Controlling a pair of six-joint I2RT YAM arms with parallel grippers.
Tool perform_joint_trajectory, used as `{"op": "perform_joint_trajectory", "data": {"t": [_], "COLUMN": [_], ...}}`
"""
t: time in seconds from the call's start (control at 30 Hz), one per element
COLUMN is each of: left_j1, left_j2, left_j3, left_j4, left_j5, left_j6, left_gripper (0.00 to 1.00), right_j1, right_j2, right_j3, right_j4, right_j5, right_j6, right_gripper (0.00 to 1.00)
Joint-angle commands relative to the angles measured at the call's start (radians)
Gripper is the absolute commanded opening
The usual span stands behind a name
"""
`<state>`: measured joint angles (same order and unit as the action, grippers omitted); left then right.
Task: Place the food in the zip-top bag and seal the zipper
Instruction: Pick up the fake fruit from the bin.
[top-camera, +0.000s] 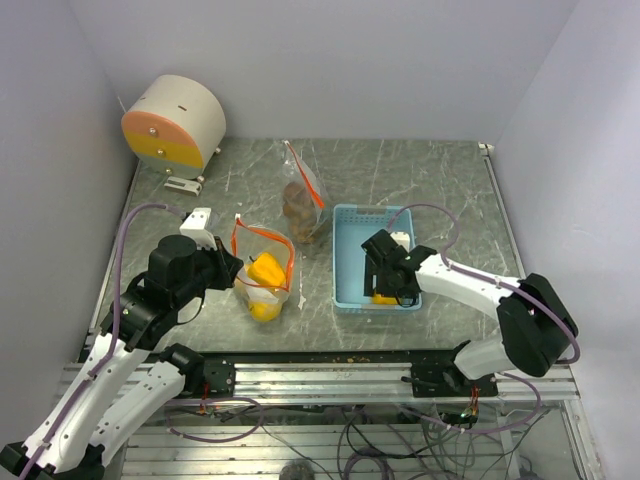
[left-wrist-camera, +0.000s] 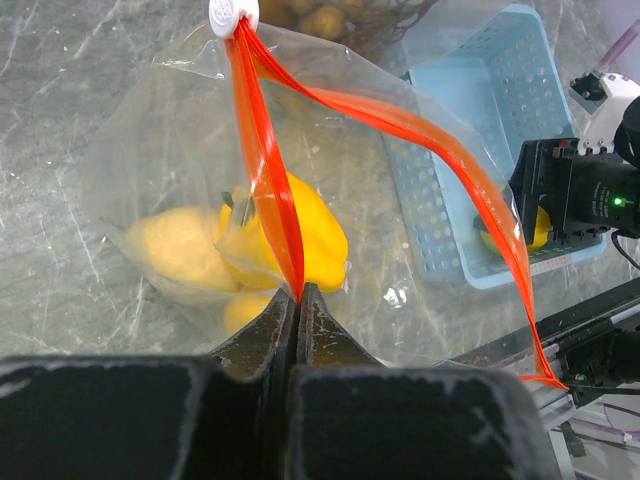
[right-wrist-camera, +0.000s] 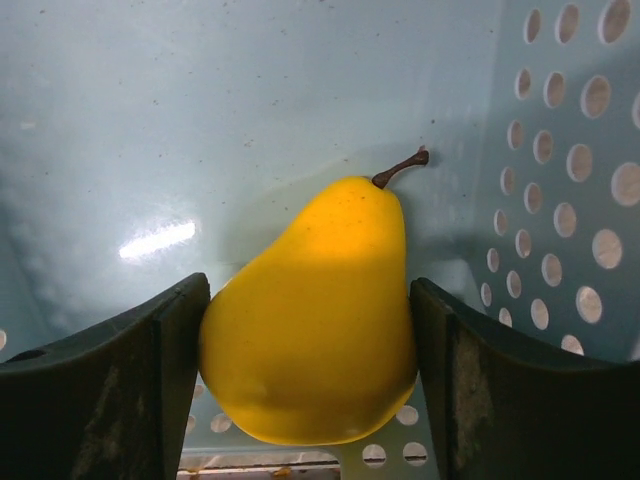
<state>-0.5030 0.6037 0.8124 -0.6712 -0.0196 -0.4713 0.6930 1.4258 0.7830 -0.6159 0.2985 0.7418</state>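
1. We see the left claw (left-wrist-camera: 298, 292) shut tight on the orange zipper (left-wrist-camera: 262, 150) of the bag (left-wrist-camera: 150, 150). Its two fingers are pressed together with the strip pinched between their tips.
2. The bag stands on the tabletop (top-camera: 420, 170) left of centre, close to the near edge, and its mouth gapes upward. The zipper's two sides spread apart from the white slider (left-wrist-camera: 233, 13) at one end.
3. Inside the bag we count at least two yellow fruits (left-wrist-camera: 290, 235), lying together against the bottom. From the top view, one fruit (top-camera: 264, 270) sits under the open mouth and another lies below it, toward the near edge.
4. The right claw (right-wrist-camera: 310, 300) is down in the light blue tray (top-camera: 350, 225), which lies right of centre. Its fingers (right-wrist-camera: 150, 370) are closed onto a yellow pear (right-wrist-camera: 310, 320), one pressed to each side of its wide part.
5. The pear lies at the near end of the tray. In the right wrist view its brown stem points up and to the right, and the tray's perforated wall is just beside it.
6. A second bag (top-camera: 303, 205), also with an orange zipper, lies toward the far edge, just left of the tray's far corner. It holds brown balls (top-camera: 296, 210).
7. A round drum (top-camera: 175, 122), beige with orange and yellow on its face, stands at the far left corner.
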Motion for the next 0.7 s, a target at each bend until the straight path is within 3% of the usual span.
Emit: {"op": "perform_joint_trajectory", "data": {"t": [0.0, 0.13, 0.2, 0.4, 0.67], "left_j1": [-0.003, -0.002, -0.002, -0.003, -0.002], "left_j2": [-0.009, -0.007, -0.004, 0.013, 0.031], "left_j3": [0.012, 0.008, 0.007, 0.015, 0.020], "left_j4": [0.018, 0.015, 0.016, 0.016, 0.016], "left_j5": [0.008, 0.003, -0.001, -0.005, -0.009], "left_j6": [-0.002, -0.006, -0.006, -0.005, -0.002], "left_gripper": [0.07, 0.07, 0.07, 0.07, 0.07], "right_j1": [-0.001, -0.001, 0.000, 0.000, 0.081], "right_j2": [-0.034, -0.054, -0.066, -0.180, -0.338], "right_j3": [-0.016, -0.005, 0.025, 0.147, 0.212], "right_j4": [0.053, 0.084, 0.078, 0.077, 0.398], "right_j5": [-0.044, -0.061, -0.045, -0.034, -0.449], "right_j6": [-0.013, -0.034, -0.045, -0.131, -0.195], "right_gripper": [0.65, 0.42, 0.36, 0.32, 0.30]}}
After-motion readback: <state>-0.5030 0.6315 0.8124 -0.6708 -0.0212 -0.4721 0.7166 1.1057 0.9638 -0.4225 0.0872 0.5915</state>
